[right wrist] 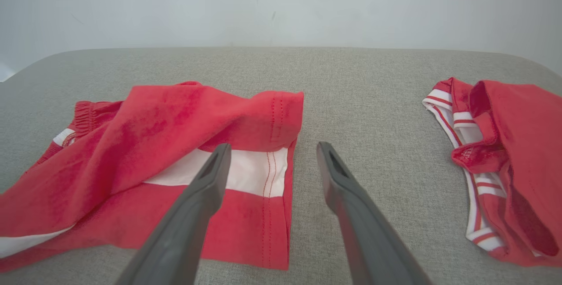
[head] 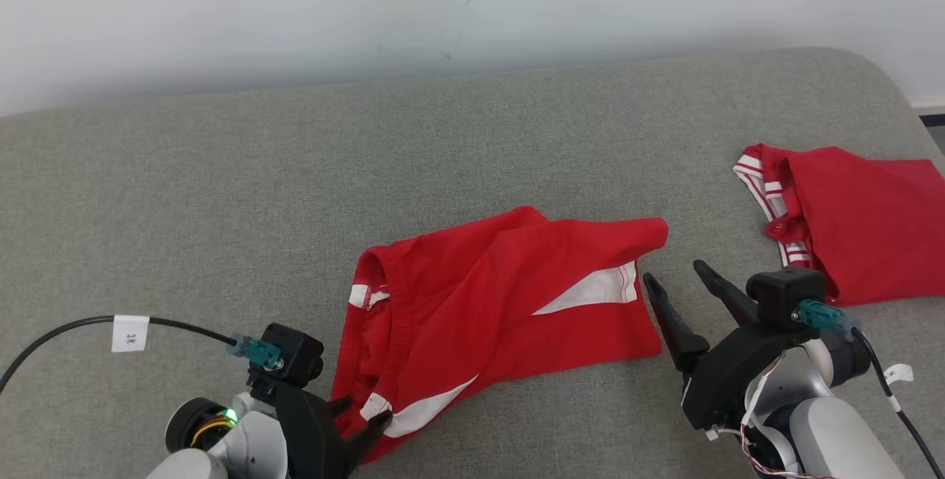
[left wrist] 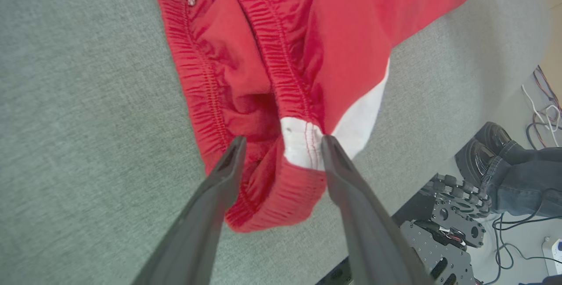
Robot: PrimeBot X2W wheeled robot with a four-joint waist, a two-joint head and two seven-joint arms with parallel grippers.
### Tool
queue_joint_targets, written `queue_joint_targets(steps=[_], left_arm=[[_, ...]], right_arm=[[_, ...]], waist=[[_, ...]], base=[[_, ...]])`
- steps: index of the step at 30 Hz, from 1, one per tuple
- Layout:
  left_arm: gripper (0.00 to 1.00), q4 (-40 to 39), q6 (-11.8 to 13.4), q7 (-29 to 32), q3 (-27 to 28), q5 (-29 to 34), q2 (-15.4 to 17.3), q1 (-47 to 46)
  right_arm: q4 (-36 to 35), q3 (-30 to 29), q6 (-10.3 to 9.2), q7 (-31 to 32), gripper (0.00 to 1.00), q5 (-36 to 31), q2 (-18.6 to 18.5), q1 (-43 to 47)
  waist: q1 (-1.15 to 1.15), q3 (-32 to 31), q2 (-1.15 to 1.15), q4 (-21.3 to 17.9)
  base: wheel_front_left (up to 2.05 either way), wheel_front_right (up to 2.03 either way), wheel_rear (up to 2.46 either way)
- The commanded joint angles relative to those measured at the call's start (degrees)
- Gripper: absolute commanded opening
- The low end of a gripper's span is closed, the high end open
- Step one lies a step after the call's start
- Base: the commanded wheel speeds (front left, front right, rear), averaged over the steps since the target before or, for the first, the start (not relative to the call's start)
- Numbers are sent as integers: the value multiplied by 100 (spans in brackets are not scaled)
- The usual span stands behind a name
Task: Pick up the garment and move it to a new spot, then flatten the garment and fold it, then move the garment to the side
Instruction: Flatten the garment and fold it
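Note:
The garment (head: 502, 294) is a pair of red shorts with white panels, lying rumpled on the grey padded surface (head: 221, 206). Its elastic waistband (left wrist: 290, 83) points toward my left gripper (head: 365, 412). That gripper is open, and its fingers straddle the waistband's near corner (left wrist: 303, 144), touching the cloth. My right gripper (head: 673, 272) is open just right of the leg hem (right wrist: 276, 144). Its left finger (right wrist: 206, 184) hangs over the hem; its right finger is over bare padding.
A second red garment with red-and-white striped trim (head: 864, 228) lies at the far right. A pale wall (head: 443, 7) backs the surface. Past the near edge are the robot's base (left wrist: 439, 232), cables and a person's shoes (left wrist: 483, 144).

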Motion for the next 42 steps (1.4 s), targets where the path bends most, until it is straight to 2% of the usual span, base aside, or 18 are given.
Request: queue_joint_targets(steps=[1,4,5,6,8,9,14,23,25,32,38,42], left_arm=[[83,-41,12,-7,-5,-23,-14,1],[72,-17,27,-51,-2,-55,-73,4],[53,4,23,-59,-12,-83,-106,6],[44,27,19,-60,-20,-98,-131,10],[11,83,11,7,-55,-141,-149,22],[0,96,7,6,-64,-162,-159,26],[0,35,78,-145,-11,-117,-143,126],[0,-431,600,-1136,230,183,-165,833],[0,-485,655,-1300,256,225,-195,920],[0,-435,633,-1585,234,319,-391,784],[0,-288,494,-1749,186,395,-595,398],[0,-224,419,-1807,170,411,-705,194]], right_arm=[[-5,24,3,-29,100,-19,45,-3],[21,45,3,-45,100,-7,55,-11],[24,48,3,-50,100,-2,54,-5],[26,52,3,-45,100,2,53,9],[33,56,3,-41,100,13,42,42],[38,57,3,-42,100,21,34,57],[12,30,3,-10,100,13,8,78],[-15,-190,3,257,100,-142,25,-44],[49,-107,3,355,100,-263,-119,-105],[645,61,3,707,100,42,-164,-494],[1326,417,3,1112,100,704,-200,-939],[1445,461,3,817,100,834,-240,-1212]], waist=[[-1,-14,0,-4],[-1,-39,0,-12],[-1,-49,0,-15],[-1,-61,0,-19],[-1,-79,0,-33],[-1,-89,0,-39],[-1,-102,0,-53],[-1,75,0,127],[-1,131,0,204],[-1,286,0,379],[-1,408,0,508],[-1,437,0,549]], base=[[0,0,0],[0,0,0],[0,0,0],[0,0,0],[0,0,0],[0,0,0],[0,0,0],[0,0,0],[0,0,0],[0,0,0],[0,0,0],[0,0,0]])
